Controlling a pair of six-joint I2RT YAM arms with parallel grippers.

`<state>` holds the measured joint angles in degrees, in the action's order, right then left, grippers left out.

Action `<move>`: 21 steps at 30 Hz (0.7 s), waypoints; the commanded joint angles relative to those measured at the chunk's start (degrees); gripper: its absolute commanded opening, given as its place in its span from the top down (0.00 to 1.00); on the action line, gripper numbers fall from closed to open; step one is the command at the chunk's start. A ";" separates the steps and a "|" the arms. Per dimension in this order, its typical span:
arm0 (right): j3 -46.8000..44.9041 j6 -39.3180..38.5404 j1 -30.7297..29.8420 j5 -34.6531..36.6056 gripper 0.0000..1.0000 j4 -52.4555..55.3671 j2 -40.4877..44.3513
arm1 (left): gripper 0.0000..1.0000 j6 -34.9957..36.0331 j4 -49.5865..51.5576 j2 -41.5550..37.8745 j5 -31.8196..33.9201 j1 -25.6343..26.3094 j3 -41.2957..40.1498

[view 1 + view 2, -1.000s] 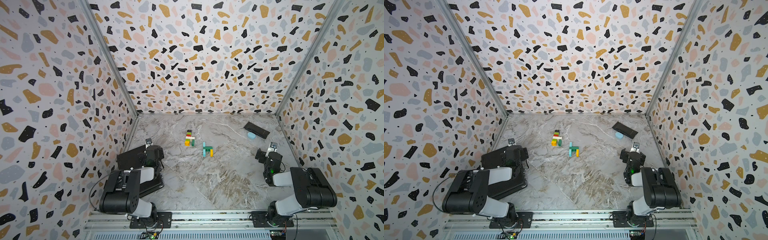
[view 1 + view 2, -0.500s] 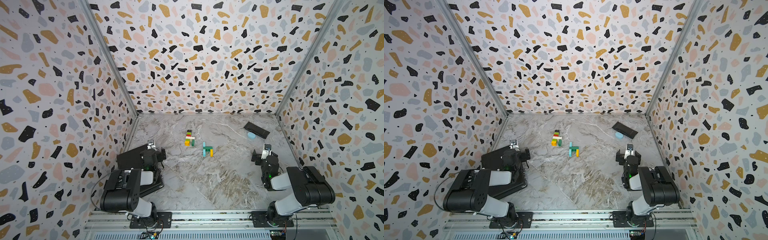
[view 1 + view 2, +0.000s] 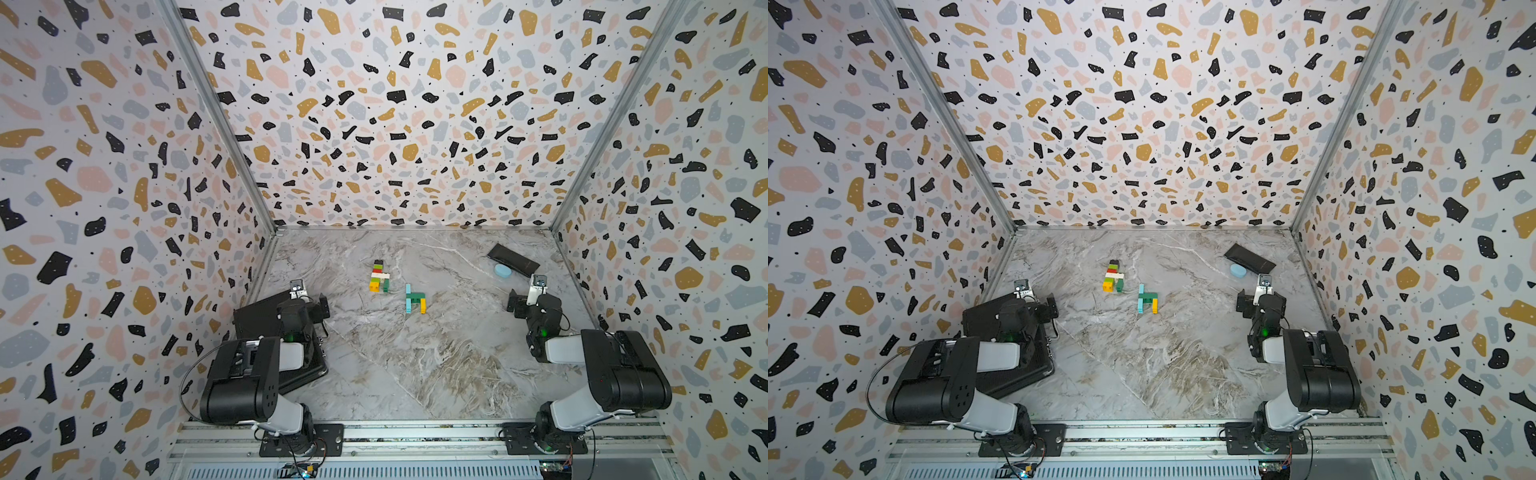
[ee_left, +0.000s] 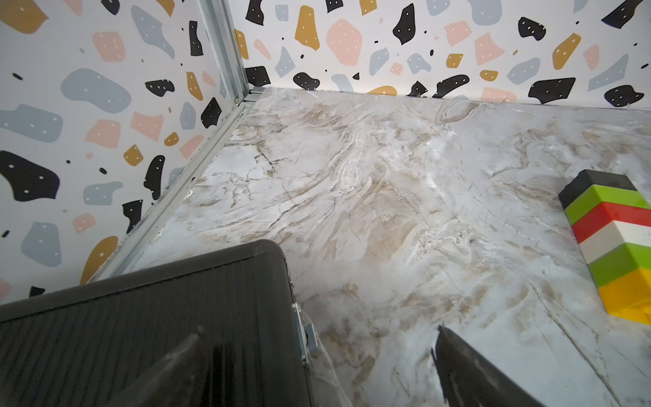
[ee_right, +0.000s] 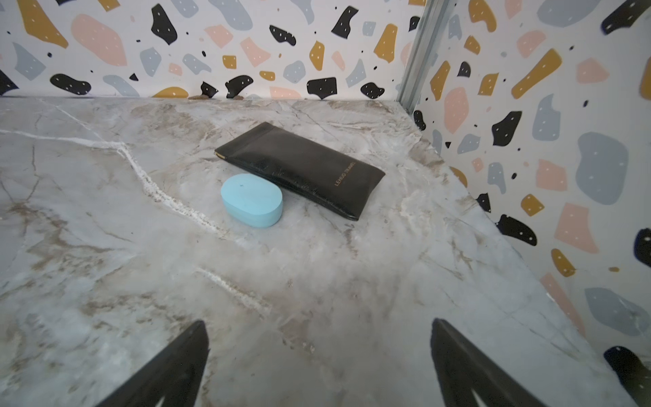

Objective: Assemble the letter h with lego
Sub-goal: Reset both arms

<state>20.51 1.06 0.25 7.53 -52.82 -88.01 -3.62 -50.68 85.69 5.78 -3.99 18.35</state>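
A: The hands?
B: The left hand (image 4: 318, 338), at the edge of a black case (image 4: 123, 317), and the right hand (image 5: 318, 322) both gape wide and are empty.
A: And the lego?
B: Mid-worktop (image 3: 415, 365), well apart from both hands: a light-blue, green and yellow lego piece (image 3: 414, 298), with a striped lego stack (image 3: 379, 276) just beyond.

Near the middle of the desk (image 3: 415, 374): lego stack (image 3: 379, 276), lying down. Just right of the lego stack, a bit nearer the arms: small lego build (image 3: 414, 298). Far right of the lego stack, nearer the back wall: pouch (image 3: 513, 259), with oval thing (image 3: 502, 270) just beside it. Left of the lego stack, nearer the arms: case (image 3: 257, 311), partly under left pincer (image 4: 317, 329). Right of the lego stack, by the side wall: right pincer (image 5: 318, 322).
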 commanded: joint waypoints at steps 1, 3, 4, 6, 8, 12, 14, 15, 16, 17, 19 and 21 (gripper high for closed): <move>0.33 1.05 -0.03 -1.81 0.01 3.63 1.09 | 0.01 -0.70 -1.01 -0.06 -1.83 -0.05 -0.95; 0.31 1.04 0.08 -2.14 0.01 3.25 0.89 | 0.01 -0.71 -1.00 -0.08 -1.83 -0.05 -0.90; 0.32 1.14 0.17 -2.25 0.00 3.52 0.99 | 0.01 -0.69 -1.01 -0.13 -1.88 -0.05 -0.89; 0.14 1.05 0.17 -2.17 0.00 3.07 1.04 | 0.01 -0.69 -1.00 -0.08 -1.84 -0.07 -0.88; -0.24 0.96 0.18 -2.05 0.00 2.63 1.17 | 0.01 -0.69 -1.02 -0.08 -1.84 -0.05 -0.86; -0.13 1.05 0.19 -2.15 0.00 2.72 1.17 | 0.01 -0.70 -0.96 -0.07 -1.91 -0.05 -0.88; -0.12 1.05 0.19 -2.13 0.00 2.72 1.17 | 0.01 -0.63 -0.66 0.16 -2.06 -0.05 -0.54; -0.12 1.05 0.18 -2.14 0.00 2.72 1.17 | 0.01 -0.52 -0.73 0.33 -2.05 -0.05 -0.51; -0.12 1.05 0.18 -2.15 0.00 2.72 1.15 | 0.01 -0.51 -0.59 0.62 -2.01 -0.05 -0.27; -0.12 1.05 0.15 -2.09 0.00 2.72 1.17 | 0.01 -0.52 -0.33 0.77 -2.00 -0.05 -0.08; -0.12 1.05 0.19 -2.10 0.00 2.72 1.17 | 0.01 -0.58 -0.12 0.85 -2.01 -0.05 0.02; -0.17 1.05 0.12 -2.16 0.00 2.72 1.17 | 0.01 -0.51 -0.30 0.74 -2.05 -0.05 -0.07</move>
<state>20.51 1.52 0.27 5.61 -50.52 -88.01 -3.66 -50.72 85.76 5.45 -4.08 18.37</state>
